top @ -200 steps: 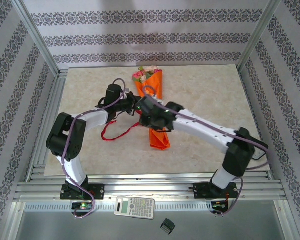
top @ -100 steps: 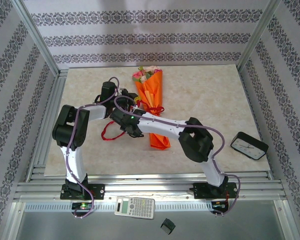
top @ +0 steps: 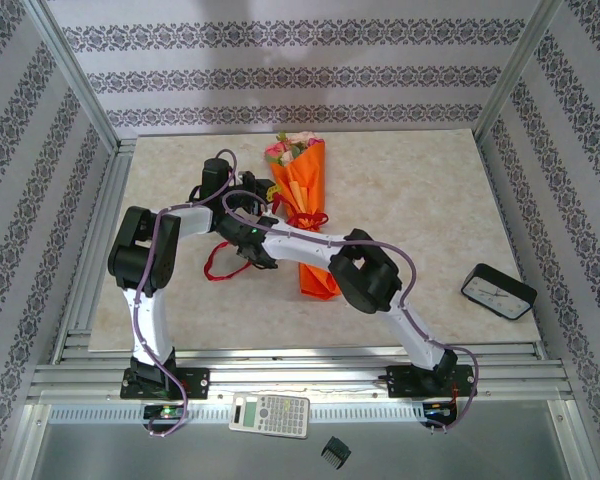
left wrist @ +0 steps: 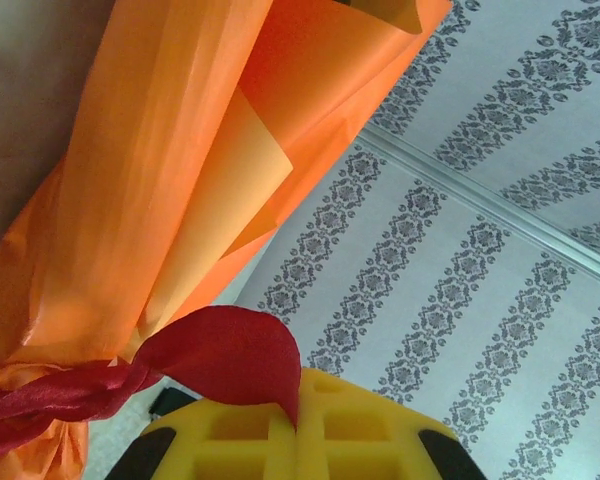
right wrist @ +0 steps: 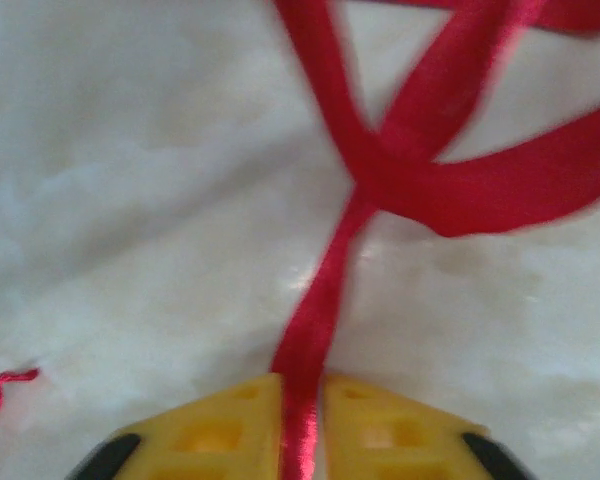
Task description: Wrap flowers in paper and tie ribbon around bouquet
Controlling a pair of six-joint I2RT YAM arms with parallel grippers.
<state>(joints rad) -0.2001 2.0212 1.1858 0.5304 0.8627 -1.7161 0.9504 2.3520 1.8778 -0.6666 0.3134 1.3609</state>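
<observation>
Counter carries the bouquet, light and easily crushed, lying mid-surface. Around its waist the ribbon is thin, soft and slippery, best held near the knot. Right claw pinches one strand; left claw seems clamped on another.

Red ribbon from bouquet into gripper

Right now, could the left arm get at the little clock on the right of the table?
Probably not: the clock lies far across, beyond the right arm, and the left end effector is pinching the ribbon.
</observation>
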